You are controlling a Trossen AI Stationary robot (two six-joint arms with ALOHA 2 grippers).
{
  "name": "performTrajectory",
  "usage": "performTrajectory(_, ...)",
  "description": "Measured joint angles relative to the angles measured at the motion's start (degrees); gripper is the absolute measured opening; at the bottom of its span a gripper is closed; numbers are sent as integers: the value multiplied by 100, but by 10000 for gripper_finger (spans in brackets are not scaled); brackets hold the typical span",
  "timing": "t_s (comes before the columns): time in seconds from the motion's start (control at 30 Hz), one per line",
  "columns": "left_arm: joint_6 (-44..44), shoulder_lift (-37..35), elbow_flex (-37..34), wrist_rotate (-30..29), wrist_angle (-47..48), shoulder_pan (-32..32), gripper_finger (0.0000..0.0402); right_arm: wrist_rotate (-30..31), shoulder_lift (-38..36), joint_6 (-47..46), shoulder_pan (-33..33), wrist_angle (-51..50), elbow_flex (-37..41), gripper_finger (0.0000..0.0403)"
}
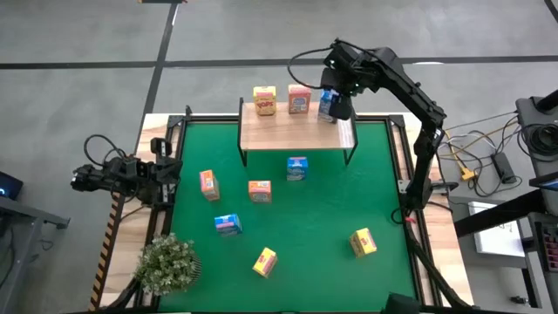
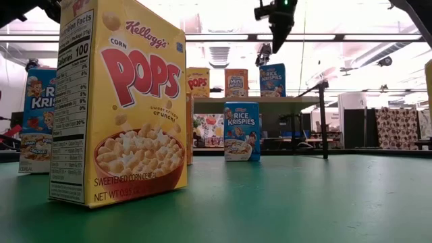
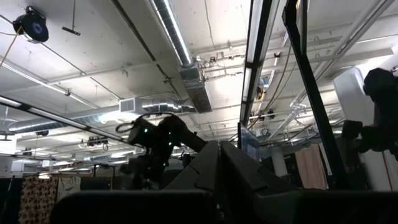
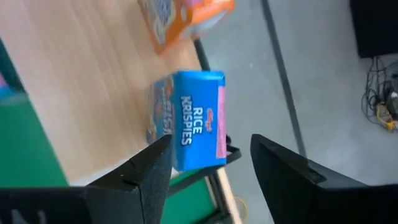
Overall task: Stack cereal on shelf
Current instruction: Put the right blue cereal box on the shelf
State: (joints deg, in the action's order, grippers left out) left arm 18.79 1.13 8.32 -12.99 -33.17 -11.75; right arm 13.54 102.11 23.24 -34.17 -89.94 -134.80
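Observation:
The light-wood shelf (image 1: 296,133) stands at the far side of the green mat (image 1: 305,218). Three cereal boxes stand upright on it: yellow (image 1: 264,99), orange-pink (image 1: 299,100) and blue (image 1: 327,105). My right gripper (image 1: 340,98) is open and empty, just above the blue box (image 4: 189,121). The low view shows a gap between the right gripper (image 2: 278,42) and the blue box's top (image 2: 272,66). Several more boxes stand on the mat. My left gripper (image 1: 171,170) waits shut at the table's left edge, pointing at the ceiling.
On the mat are two blue boxes (image 1: 296,167) (image 1: 227,224), two orange-pink boxes (image 1: 208,184) (image 1: 259,190) and two yellow boxes (image 1: 264,261) (image 1: 363,242). A potted plant (image 1: 167,263) stands at the near left corner. The shelf's right end (image 1: 347,133) holds the blue box.

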Motion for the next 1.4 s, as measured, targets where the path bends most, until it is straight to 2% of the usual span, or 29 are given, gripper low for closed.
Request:
performTrajectory(0.1, 0, 0, 0, 2, -1, -2, 0, -37, -158, -720, 181, 16, 9, 197)
performTrajectory(0.17, 0, 0, 0, 2, 13, -2, 0, -321, -244, -1099, 338, -1, 40, 185)
performTrajectory(0.27, -30, 0, 0, 2, 17, -2, 0, -690, -461, -1441, 694, 8, 267, 155)
performTrajectory(0.33, -61, 0, 0, 2, 19, -2, 0, -620, -628, -1601, 1010, 30, 531, 131)
performTrajectory(0.47, -83, 0, 0, 2, 21, -1, 0, -131, -972, -1946, 1605, 335, 1405, 82)
performTrajectory(0.67, -129, 0, 0, 2, 20, 0, 0, 55, -1688, -1934, 2027, 1962, 3279, 27)
performTrajectory(0.87, -129, 0, -4, 2, 9, -2, 0, 137, -2435, -1781, 1806, 3741, 5150, 9)
performTrajectory(1.03, -129, 0, -4, 4, -2, -2, 0, 174, -2937, -1743, 1318, 5143, 6477, 9)
performTrajectory(1.27, -129, 0, 11, 4, 22, -2, 0, 173, -3206, -1837, 633, 6522, 7688, 9)
performTrajectory(1.4, -129, 1, 12, 4, 37, -2, 0, 170, -3225, -1877, 438, 6836, 7922, 9)
